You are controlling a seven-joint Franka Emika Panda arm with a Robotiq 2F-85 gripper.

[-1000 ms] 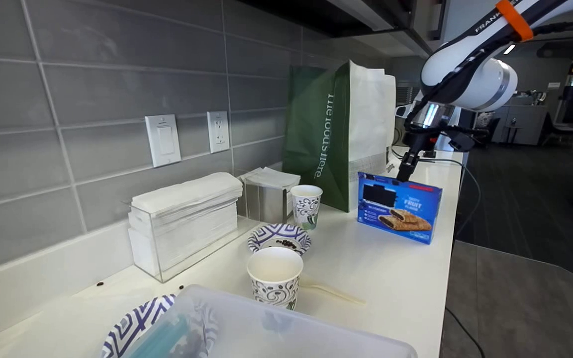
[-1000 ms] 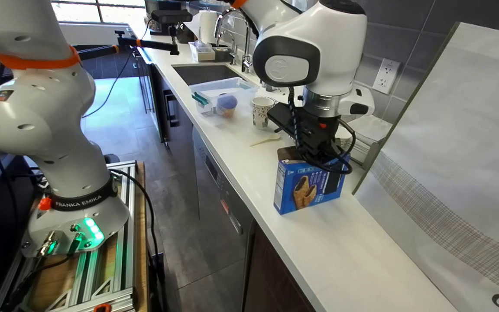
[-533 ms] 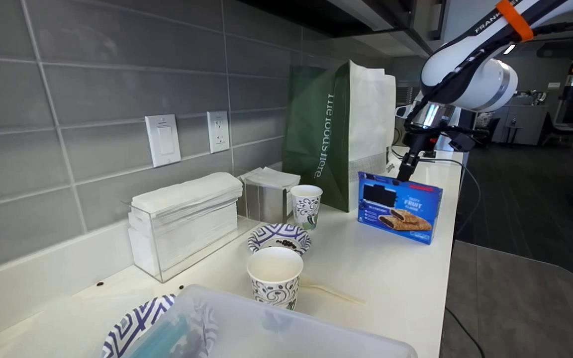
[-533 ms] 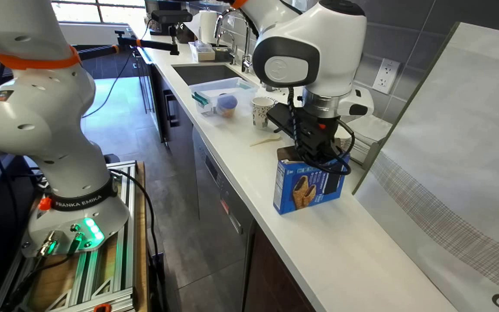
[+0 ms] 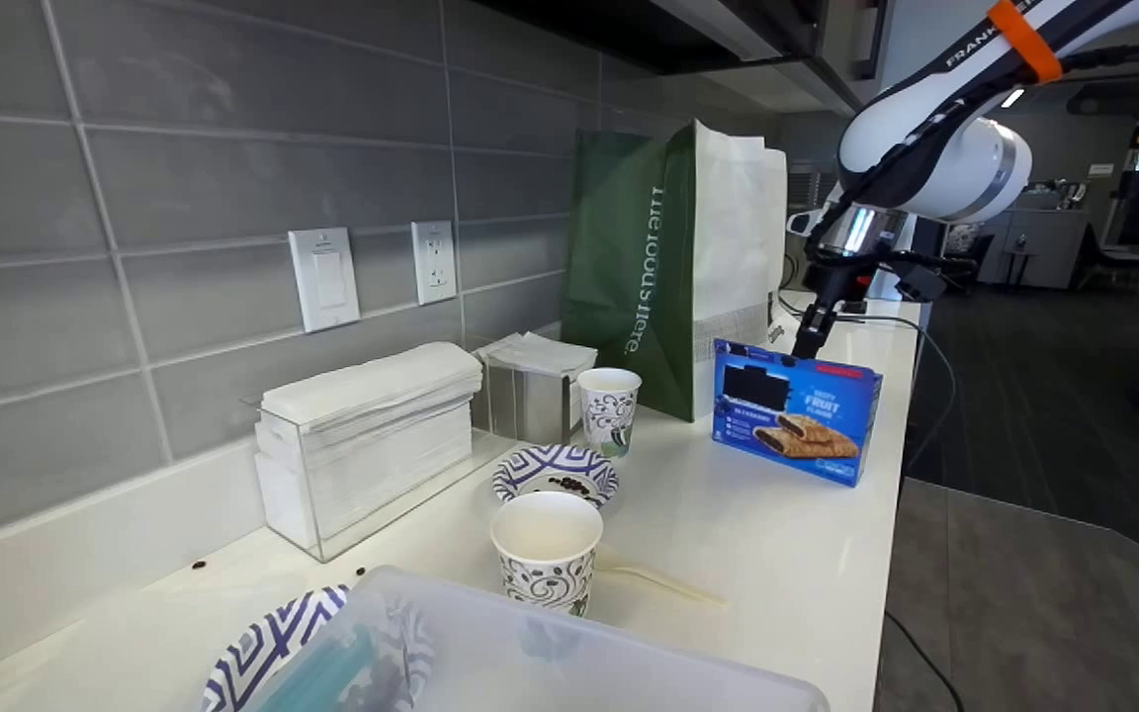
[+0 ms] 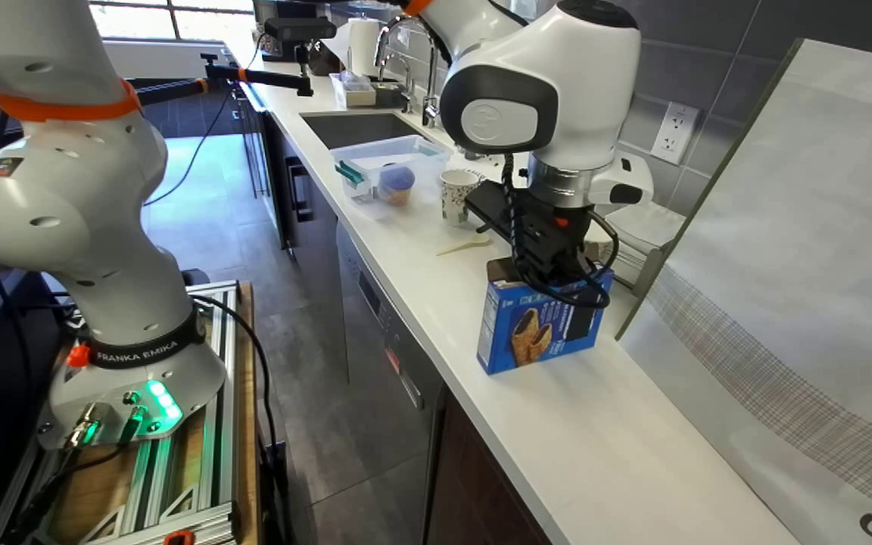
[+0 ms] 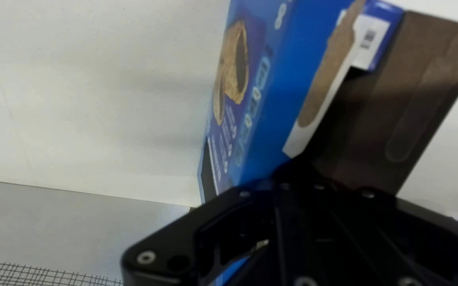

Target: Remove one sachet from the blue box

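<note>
Blue, the box point(image 5: 797, 413) stands open on the counter point(image 5: 708, 524). The claw point(image 5: 809, 342) points into the box, tips hidden; it is closed.

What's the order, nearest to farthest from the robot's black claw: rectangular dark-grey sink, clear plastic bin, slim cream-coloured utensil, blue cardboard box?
In an exterior view:
1. Blue box: right underneath, touching or nearly so.
2. Utensil: beyond the box.
3. Clear bin: farther back, toward picture left.
4. Sink: behind the bin.

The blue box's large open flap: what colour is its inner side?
Brown; the flap shows best in the wrist view.
</note>
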